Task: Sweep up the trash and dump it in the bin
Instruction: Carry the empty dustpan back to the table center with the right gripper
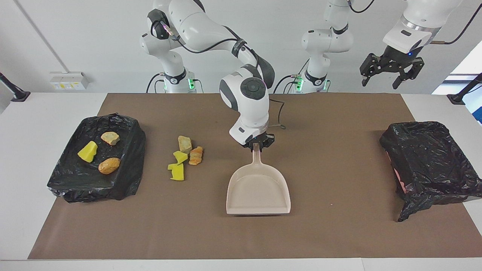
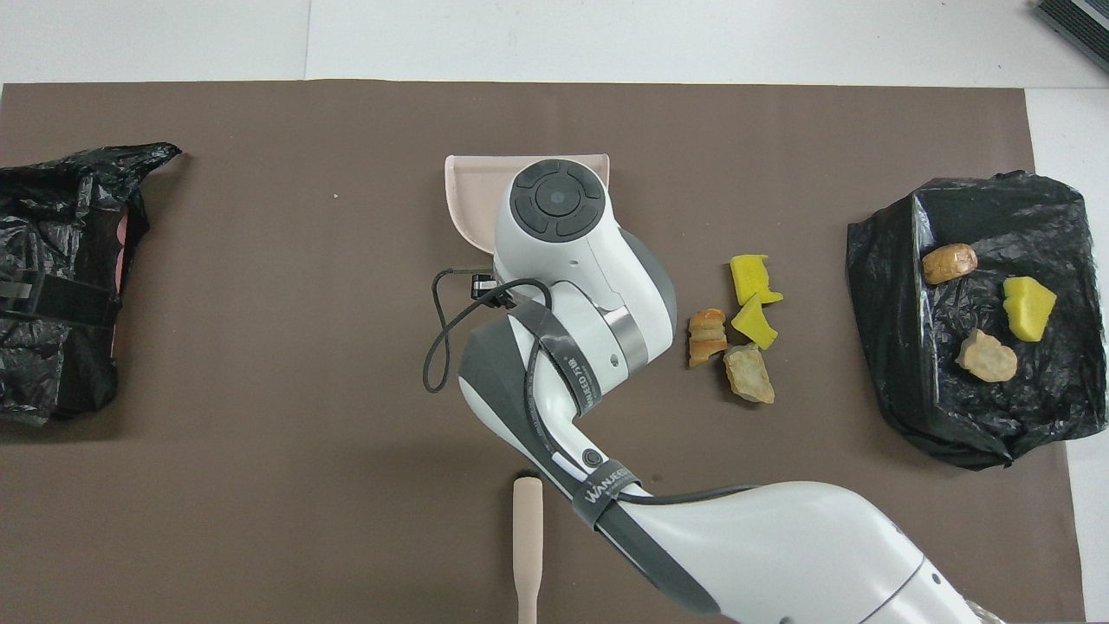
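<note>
The dustpan (image 1: 258, 190) hangs just above mid-mat (image 1: 331, 158), mouth facing away from the robots, its handle clamped in the right gripper (image 1: 257, 145). Four scraps (image 1: 183, 158) lie on the mat beside the pan, toward the right arm's end. Three more (image 1: 98, 152) rest in the bin (image 1: 128, 177) at that edge. The right arm reaches over the mat, wrist pointing down. The left gripper (image 1: 390, 73) waits raised, fingers apart.

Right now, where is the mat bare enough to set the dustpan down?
Bare mat lies between the dustpan, held by the right gripper, and the empty bin. It is crowded between the dustpan and the other bin, where four scraps lie.
</note>
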You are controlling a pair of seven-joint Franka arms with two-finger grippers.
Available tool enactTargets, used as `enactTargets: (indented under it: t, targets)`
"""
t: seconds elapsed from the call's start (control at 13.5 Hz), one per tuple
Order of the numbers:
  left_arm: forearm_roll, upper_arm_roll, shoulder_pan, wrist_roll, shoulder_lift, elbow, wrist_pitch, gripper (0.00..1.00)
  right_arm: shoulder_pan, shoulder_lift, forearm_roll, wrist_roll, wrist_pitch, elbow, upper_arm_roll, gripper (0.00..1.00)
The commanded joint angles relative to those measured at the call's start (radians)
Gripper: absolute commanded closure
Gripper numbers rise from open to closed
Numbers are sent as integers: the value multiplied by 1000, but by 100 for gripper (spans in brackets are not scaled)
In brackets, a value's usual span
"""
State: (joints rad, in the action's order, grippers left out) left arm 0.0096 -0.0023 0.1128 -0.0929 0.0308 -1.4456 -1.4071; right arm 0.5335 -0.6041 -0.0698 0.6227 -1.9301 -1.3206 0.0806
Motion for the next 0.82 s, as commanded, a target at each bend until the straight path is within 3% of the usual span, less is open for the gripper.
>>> enactTargets:
  t: [0.0, 0.67, 0.74]
  targets:
    - [1, -4, -4, 10, 26, -27, 8, 0, -15, -19, -33, -44, -15, 26, 8, 100]
    - [1, -15, 5, 1, 27, -29, 3, 0, -12, -36, -25, -77, -52, 0, 7, 100]
    - [1, -15, 5, -4, 27, -29, 3, 0, -13, -36, -31, -78, -58, -9, 7, 95]
